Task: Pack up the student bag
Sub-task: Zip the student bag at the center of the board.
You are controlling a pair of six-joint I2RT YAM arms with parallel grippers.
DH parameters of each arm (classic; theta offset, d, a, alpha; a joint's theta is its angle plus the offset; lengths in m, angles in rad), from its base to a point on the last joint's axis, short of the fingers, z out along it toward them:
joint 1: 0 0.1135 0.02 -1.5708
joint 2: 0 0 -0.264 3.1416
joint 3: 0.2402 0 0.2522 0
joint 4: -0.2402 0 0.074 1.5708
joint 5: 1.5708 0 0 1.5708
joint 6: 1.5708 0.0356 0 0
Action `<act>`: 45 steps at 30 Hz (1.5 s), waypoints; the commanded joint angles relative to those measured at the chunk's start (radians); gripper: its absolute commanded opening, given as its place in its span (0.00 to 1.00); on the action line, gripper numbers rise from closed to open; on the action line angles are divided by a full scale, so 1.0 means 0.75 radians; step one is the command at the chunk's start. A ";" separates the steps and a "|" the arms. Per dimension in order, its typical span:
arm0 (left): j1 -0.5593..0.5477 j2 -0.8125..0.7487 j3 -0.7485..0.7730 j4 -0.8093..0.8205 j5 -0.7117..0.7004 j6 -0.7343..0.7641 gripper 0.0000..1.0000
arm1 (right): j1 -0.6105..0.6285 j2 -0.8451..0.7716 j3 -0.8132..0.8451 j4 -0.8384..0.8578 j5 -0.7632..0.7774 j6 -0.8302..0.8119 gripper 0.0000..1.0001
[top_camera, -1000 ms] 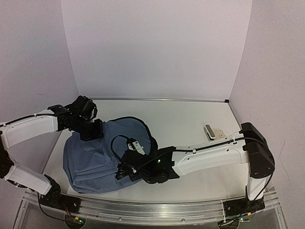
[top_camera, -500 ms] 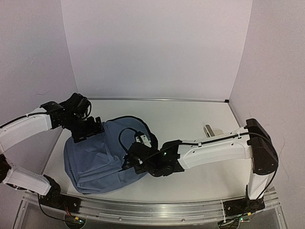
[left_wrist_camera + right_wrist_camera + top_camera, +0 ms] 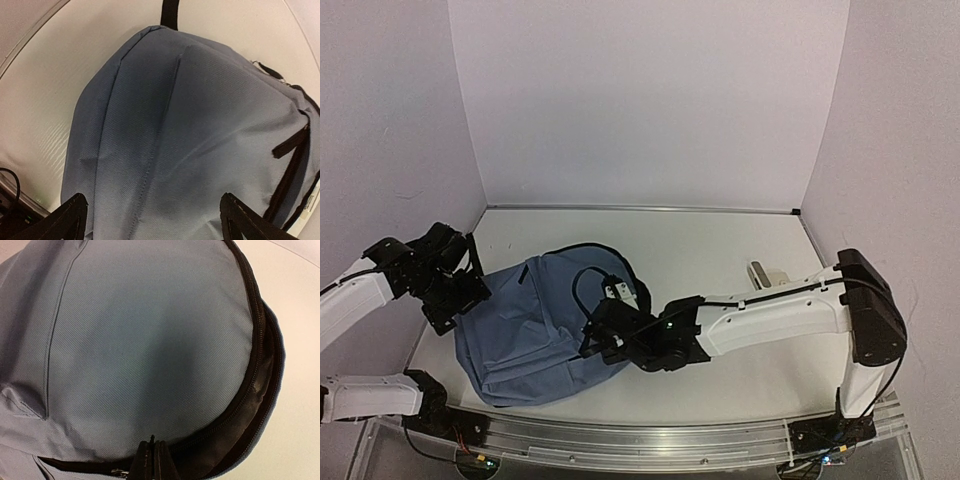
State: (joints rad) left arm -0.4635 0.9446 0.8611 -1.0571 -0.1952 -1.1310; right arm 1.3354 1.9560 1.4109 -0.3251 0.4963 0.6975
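Observation:
The student bag (image 3: 520, 335) is a slate-blue backpack lying flat on the table's left half. Its dark-lined zip opening (image 3: 260, 385) curves along its right edge. My left gripper (image 3: 463, 300) hovers just off the bag's left edge, open. In the left wrist view its fingertips (image 3: 75, 220) stand wide apart over the blue fabric (image 3: 190, 125), with nothing between them. My right gripper (image 3: 592, 345) rests on the bag's near right part. In the right wrist view it (image 3: 152, 460) is shut at the zip line, beside a small metal slider (image 3: 117, 471). A thin dark tip pokes out between its fingers.
A small beige object (image 3: 768, 275) lies on the table at the right, behind my right forearm. White walls close in the table on the left, back and right. A black cable loop (image 3: 582, 290) arches over the bag.
My left gripper has let go of the bag's upper left edge, opened, and drawn back to the left. The bag's top has settled flatter. The right gripper shifted slightly and stays shut.

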 commanded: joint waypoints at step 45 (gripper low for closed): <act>0.363 0.300 -0.226 0.776 0.304 0.483 0.00 | -0.388 -0.275 -0.140 0.168 -0.050 -0.243 0.00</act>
State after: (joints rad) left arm -0.2119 1.1009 0.6309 -0.5399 0.0533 -0.9071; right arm 1.0652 1.8255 1.3212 -0.2275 0.4666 0.5917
